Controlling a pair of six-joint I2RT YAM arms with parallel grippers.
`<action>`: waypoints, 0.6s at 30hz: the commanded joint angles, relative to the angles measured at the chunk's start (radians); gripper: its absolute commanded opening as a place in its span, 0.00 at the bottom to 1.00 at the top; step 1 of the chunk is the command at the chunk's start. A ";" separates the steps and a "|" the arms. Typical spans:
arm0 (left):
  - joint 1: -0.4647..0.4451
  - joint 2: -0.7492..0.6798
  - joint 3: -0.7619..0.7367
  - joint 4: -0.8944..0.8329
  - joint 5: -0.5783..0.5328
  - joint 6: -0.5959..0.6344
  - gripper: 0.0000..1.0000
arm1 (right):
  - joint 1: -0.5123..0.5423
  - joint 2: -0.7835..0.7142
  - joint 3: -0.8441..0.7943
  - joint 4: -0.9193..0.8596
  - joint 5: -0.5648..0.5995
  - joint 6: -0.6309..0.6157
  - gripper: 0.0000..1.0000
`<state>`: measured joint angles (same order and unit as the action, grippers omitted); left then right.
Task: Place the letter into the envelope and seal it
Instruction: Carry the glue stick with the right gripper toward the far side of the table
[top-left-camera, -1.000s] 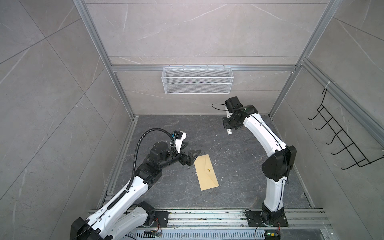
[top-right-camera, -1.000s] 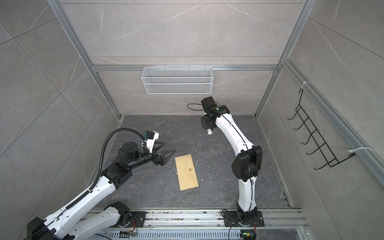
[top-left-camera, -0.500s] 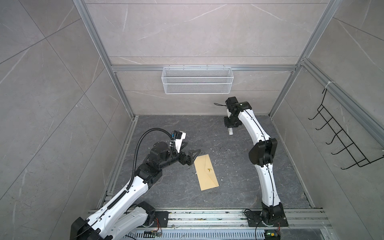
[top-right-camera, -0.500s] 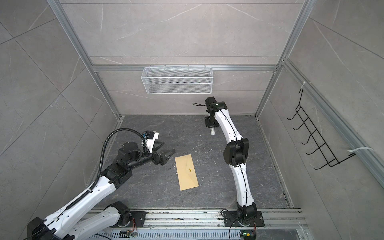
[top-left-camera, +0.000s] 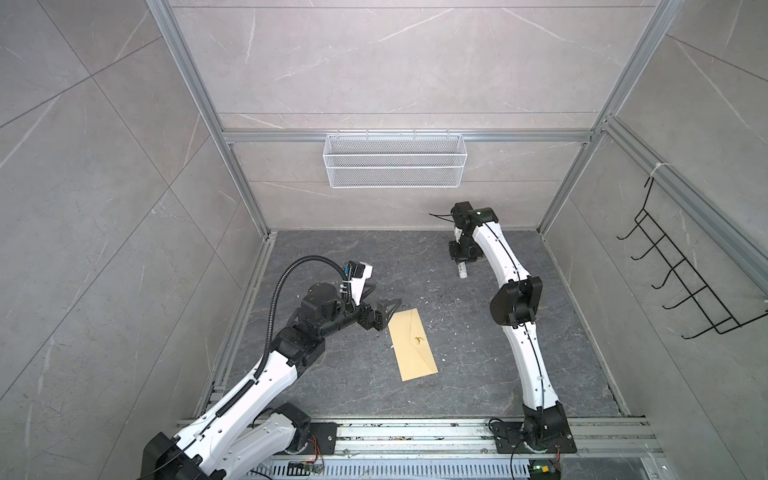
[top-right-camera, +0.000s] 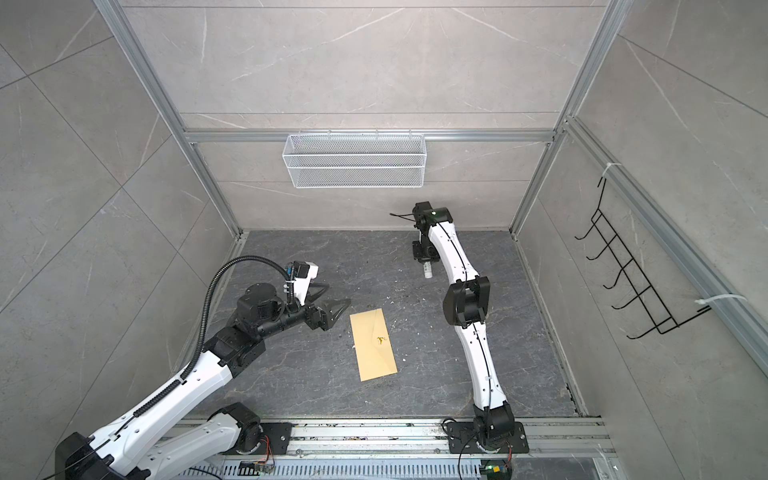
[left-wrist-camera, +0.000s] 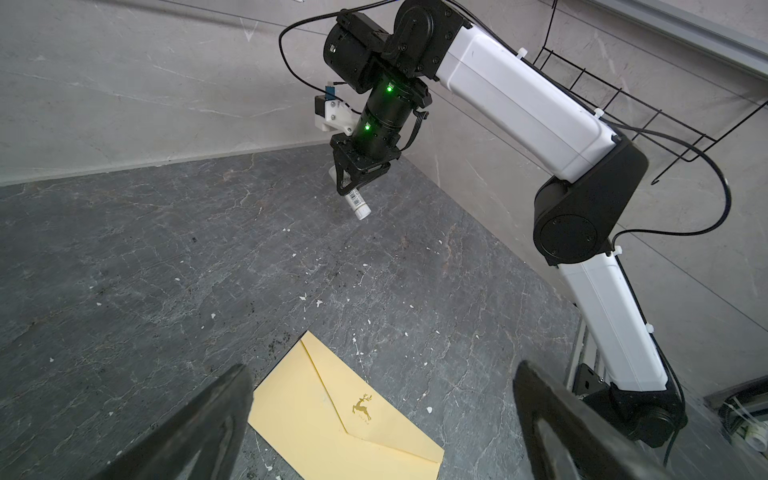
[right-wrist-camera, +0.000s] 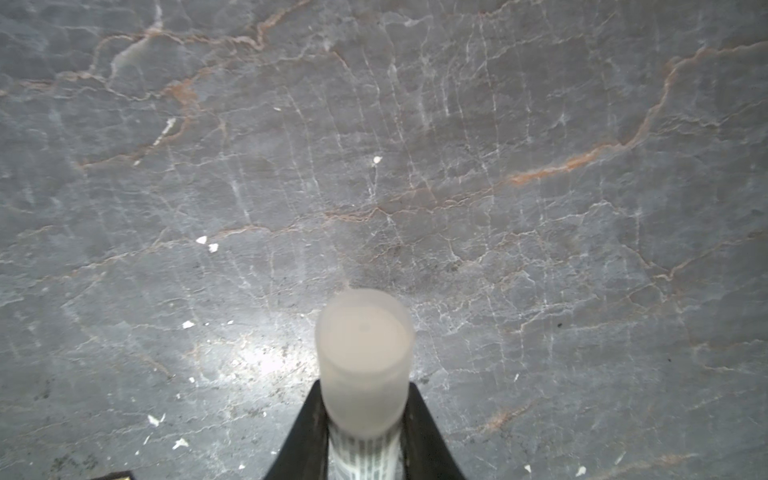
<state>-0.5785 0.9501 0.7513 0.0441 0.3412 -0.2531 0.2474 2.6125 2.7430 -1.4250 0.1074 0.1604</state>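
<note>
At the front, a metal rail holds the feet of both arms. Past it is the dark stone table.

The envelope lies flat on the table, near the middle. It is turned a bit, so one short end is closer to the rail. Its pointed flap is folded down, with a small gold deer by the tip. In the left wrist view you can see this up close. I cannot tell if the flap is stuck down.

The left gripper is just beside the far left corner of the envelope. Its jaws are spread wide and hold nothing. In the left wrist view the two black fingers stand far apart.

Farther back is the right gripper, well apart from the envelope. Its jaws squeeze a white glue stick. The stick pokes down out of the jaws toward the table. The right wrist view shows its round end between the fingers.

On the back wall hangs a white wire basket. Black hooks hang on the right wall.
</note>
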 joint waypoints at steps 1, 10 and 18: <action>-0.003 0.001 0.003 0.018 0.005 0.011 1.00 | -0.011 0.019 -0.015 -0.015 -0.012 0.003 0.17; -0.003 0.003 -0.003 0.018 0.006 0.009 1.00 | -0.030 0.059 -0.017 -0.005 -0.034 0.009 0.16; -0.002 0.008 -0.004 0.023 0.011 0.009 1.00 | -0.041 0.099 -0.020 0.003 -0.049 0.017 0.16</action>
<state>-0.5785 0.9554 0.7425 0.0448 0.3412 -0.2531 0.2108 2.6781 2.7338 -1.4170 0.0731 0.1638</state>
